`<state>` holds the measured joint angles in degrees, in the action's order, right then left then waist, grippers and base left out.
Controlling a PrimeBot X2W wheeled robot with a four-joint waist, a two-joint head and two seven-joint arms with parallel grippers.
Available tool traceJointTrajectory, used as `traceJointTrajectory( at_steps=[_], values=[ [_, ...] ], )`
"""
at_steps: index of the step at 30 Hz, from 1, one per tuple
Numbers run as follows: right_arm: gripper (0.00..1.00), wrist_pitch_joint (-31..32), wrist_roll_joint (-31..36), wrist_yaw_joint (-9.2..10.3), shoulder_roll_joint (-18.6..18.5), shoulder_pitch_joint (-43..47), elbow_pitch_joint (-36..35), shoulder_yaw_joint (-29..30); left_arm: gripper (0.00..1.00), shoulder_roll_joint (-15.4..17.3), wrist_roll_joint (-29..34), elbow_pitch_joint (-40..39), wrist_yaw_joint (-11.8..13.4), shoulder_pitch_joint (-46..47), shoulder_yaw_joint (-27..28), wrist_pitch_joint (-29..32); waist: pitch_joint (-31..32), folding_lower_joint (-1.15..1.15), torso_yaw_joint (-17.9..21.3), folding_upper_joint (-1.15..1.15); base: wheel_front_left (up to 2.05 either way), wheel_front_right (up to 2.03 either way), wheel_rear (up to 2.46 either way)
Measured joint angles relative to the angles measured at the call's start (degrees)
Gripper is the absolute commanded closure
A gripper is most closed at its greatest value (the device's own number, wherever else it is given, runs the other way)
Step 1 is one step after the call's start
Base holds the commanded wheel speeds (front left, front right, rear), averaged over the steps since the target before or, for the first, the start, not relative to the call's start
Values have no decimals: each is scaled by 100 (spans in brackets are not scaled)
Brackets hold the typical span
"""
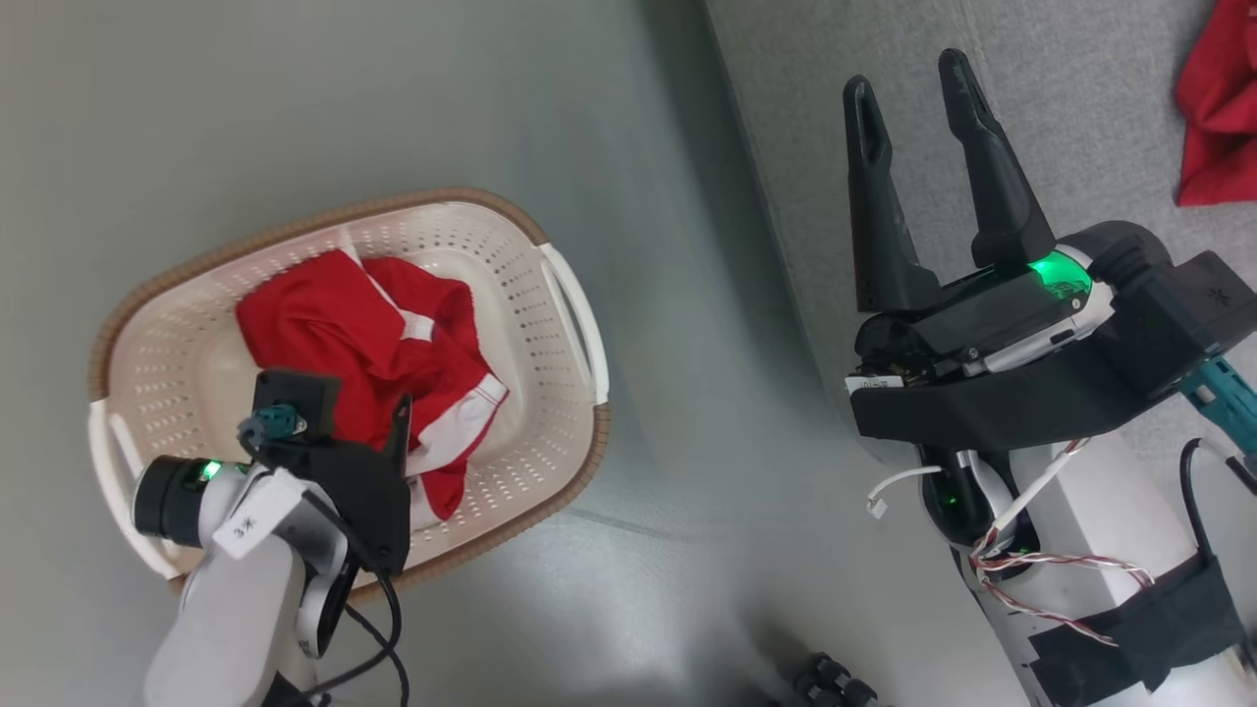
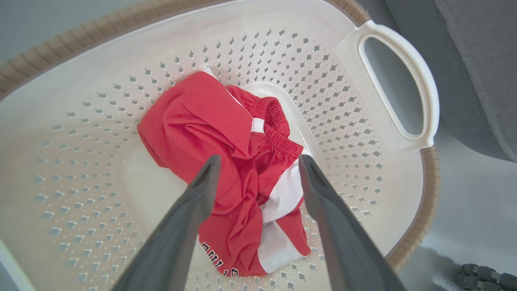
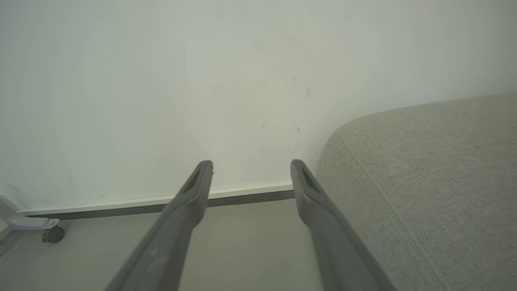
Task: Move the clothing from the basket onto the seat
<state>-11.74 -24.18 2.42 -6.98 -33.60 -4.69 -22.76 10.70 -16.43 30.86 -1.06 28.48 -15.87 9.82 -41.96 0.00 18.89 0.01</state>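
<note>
The basket (image 1: 324, 221) sits on the pale grey floor (image 1: 393, 98), just off the edge of the seat (image 1: 1080, 118). A crumpled heap of red clothing (image 1: 344, 324) lies on the basket's floor. It looks like shorts, with an elastic waistband, white trim bands and some white lettering along one edge.

The left gripper (image 2: 259, 161) hangs over that heap with its two dark fingers pointing down into the basket. They are spread wide, one on either side of the bunched fabric, and nothing is caught between them. I cannot tell whether the tips touch the cloth or stop just short of it.

The right gripper (image 1: 908, 79) is up over the near edge of the grey cushion. Its fingers are also spread as wide as they go, and it is empty. From its wrist, they point past the cushion's rounded corner toward the white wall (image 3: 202, 81) and its skirting board (image 3: 161, 201).

Another red garment (image 1: 1218, 108) lies crumpled on the seat, well away from the basket, at the far right of the head view.
</note>
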Motion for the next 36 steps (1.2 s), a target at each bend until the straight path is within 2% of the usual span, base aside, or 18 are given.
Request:
traceJointTrajectory(
  at_steps=[19,28,36],
  values=[
    [0,-192,-120,-100,255,-116,127,-177,0,463,-157,725,0,565,396,479,-509,0,619,-1,0,0,0],
    [0,-247,-212,-129,325,-201,186,-213,0,572,-215,1001,15,876,559,708,-741,0,868,-1,0,0,0],
    [0,-256,-256,-149,344,-240,260,-219,0,628,-243,1322,185,1224,669,922,-898,0,1005,0,0,0,0]
  ],
)
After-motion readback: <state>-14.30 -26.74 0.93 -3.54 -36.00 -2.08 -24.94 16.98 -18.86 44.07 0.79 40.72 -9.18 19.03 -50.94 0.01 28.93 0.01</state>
